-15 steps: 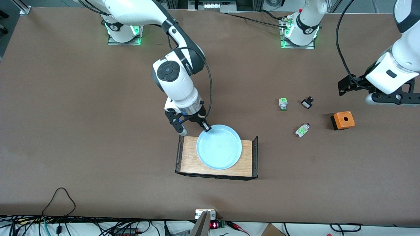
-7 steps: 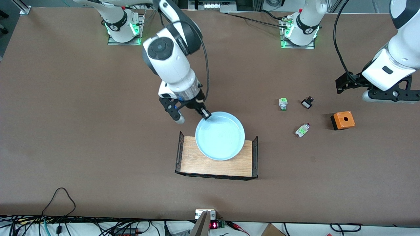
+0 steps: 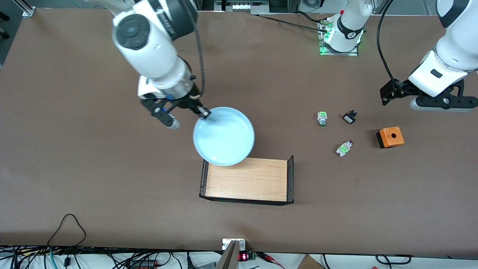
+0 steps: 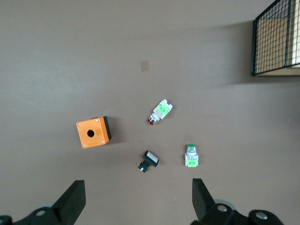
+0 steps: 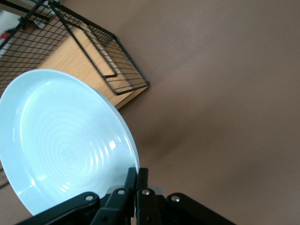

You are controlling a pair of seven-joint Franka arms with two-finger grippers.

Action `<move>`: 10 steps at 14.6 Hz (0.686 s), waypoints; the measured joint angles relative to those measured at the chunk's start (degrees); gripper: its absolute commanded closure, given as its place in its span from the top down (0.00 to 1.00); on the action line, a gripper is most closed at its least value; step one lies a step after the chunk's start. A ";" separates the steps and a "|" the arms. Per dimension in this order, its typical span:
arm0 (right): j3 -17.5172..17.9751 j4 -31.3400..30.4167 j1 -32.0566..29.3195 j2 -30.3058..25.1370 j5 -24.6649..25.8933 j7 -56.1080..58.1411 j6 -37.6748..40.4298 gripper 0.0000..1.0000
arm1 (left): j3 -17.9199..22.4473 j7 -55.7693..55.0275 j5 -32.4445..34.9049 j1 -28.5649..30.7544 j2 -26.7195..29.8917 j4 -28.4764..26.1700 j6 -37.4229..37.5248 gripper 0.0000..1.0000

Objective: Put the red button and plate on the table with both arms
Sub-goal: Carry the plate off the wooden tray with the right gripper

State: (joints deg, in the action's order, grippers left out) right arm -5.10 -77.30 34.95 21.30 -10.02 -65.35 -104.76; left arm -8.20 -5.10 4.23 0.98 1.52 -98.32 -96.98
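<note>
Plate (image 3: 223, 136) up in the air, pinched at its rim by the right gripper (image 3: 204, 112), fingers pressed together on the edge; hanging over the table (image 3: 74, 149) and over the tray's (image 3: 246, 179) edge farthest from the front camera; held by the rim probably because nothing else on so shallow a dish offers a grip; tilted in the right wrist view, so likely to swing or slip if hurried.

Red button (image 3: 344, 147) lying on its side on the table toward the left arm's end, untouched; left gripper (image 3: 429, 102) spread wide and empty, hovering over bare table near the orange box (image 3: 390, 136), looking down on the small parts; seemingly poised for its own pick.

Green-capped button (image 3: 322, 118) and black-and-white switch (image 3: 349, 117) farther from the front camera than the red button, each near enough to be nudged by wide jaws; orange box also near; plate's path to open table apparently free.
</note>
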 measured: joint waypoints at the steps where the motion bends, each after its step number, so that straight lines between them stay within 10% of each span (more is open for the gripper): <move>1: -0.07 -0.06 -1.45 -0.69 -0.01 3.84 2.04 0.00 | 0.55 0.00 -0.80 0.01 0.79 -0.67 0.12 1.00; 10: -0.33 -7.06 -14.31 -3.00 -1.73 28.66 6.72 0.00 | 2.50 0.65 -3.48 -0.07 0.15 0.88 0.96 1.00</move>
State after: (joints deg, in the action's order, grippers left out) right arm -5.43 -84.36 20.65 18.30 -11.74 -36.69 -98.04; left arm -5.70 -4.45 0.75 0.91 1.67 -97.44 -96.02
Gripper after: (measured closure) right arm 0.974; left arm 0.000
